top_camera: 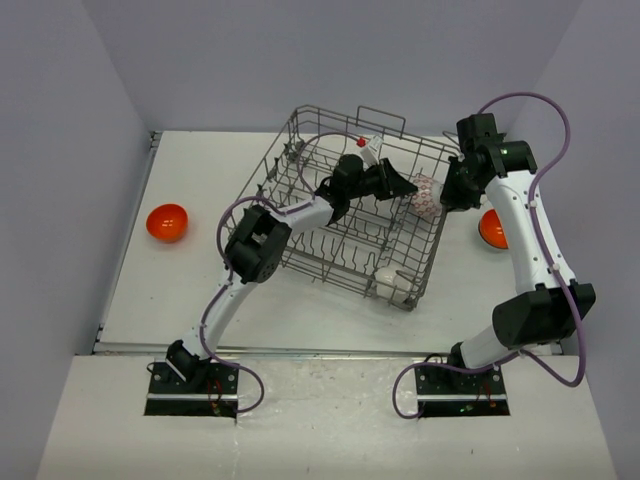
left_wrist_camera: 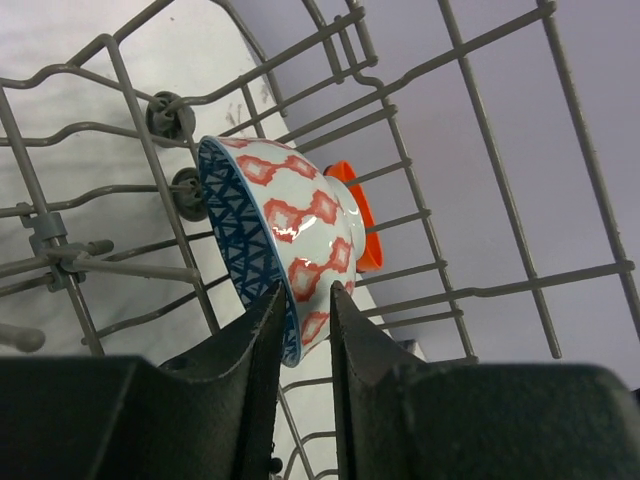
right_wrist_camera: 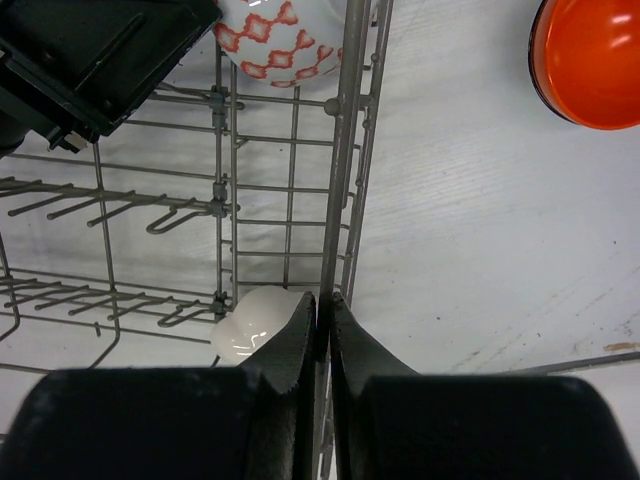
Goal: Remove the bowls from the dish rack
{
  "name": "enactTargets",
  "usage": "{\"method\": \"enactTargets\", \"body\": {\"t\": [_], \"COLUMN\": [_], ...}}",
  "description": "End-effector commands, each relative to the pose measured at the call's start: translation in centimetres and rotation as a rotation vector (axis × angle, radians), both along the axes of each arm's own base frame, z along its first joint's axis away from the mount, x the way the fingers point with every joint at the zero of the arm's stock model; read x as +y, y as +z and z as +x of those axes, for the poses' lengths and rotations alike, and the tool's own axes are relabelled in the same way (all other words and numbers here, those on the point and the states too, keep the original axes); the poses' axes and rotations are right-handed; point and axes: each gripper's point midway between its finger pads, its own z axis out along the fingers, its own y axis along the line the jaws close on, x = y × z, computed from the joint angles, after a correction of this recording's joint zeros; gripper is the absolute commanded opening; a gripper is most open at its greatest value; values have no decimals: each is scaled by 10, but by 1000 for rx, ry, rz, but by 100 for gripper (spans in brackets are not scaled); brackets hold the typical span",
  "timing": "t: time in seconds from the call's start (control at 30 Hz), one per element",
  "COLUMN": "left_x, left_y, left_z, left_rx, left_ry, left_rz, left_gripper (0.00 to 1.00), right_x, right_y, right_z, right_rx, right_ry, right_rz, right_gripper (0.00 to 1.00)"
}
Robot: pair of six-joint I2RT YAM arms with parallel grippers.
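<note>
The grey wire dish rack (top_camera: 300, 150) sits mid-table, turned at an angle. My left gripper (top_camera: 408, 188) reaches inside it and is shut on the rim of the white bowl with red pattern (left_wrist_camera: 300, 215), whose inside is blue; that bowl is tipped on edge by the rack's right wall (top_camera: 427, 196). My right gripper (right_wrist_camera: 322, 297) is shut on the rack's rim wire (right_wrist_camera: 345, 120) at the right side (top_camera: 450, 195). A plain white bowl (top_camera: 392, 282) lies in the rack's near right corner. One orange bowl (top_camera: 167, 222) is on the table left, another (top_camera: 492, 228) right. No blue-teal speckled bowl shows.
The right orange bowl (right_wrist_camera: 590, 60) lies just outside the rack wall, close to my right arm. The white bowl (right_wrist_camera: 255, 325) sits just inside the rim I grip. Rows of upright tines (right_wrist_camera: 100, 190) line the rack floor. Walls enclose the table at left, back and right.
</note>
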Motion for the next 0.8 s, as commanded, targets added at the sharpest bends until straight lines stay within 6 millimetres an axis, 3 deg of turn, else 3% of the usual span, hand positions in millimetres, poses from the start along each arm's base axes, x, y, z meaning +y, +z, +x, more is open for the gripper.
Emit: {"method": "enactTargets", "body": {"t": [0.0,0.27,0.6,0.77], "left_x": [-47,-44,-33,-36], "left_y": [19,19,11,11], "left_z": [-96,-104,-91,-88], "left_rx": [15,3,1,-15], "left_ry": [-318,-351,-305,-302], "left_rz": [-113,-97,-14,17], "left_gripper": [23,21,20,26], "right_x": [48,51,49,50], "right_y": [26,26,26,25], "right_z": [12,14,18,19], "right_rx": [-100,-98,-100,-95], "right_ry": [109,106,94,101], "right_rz": [168,181,173,172], "right_gripper": [0,0,0,0]}}
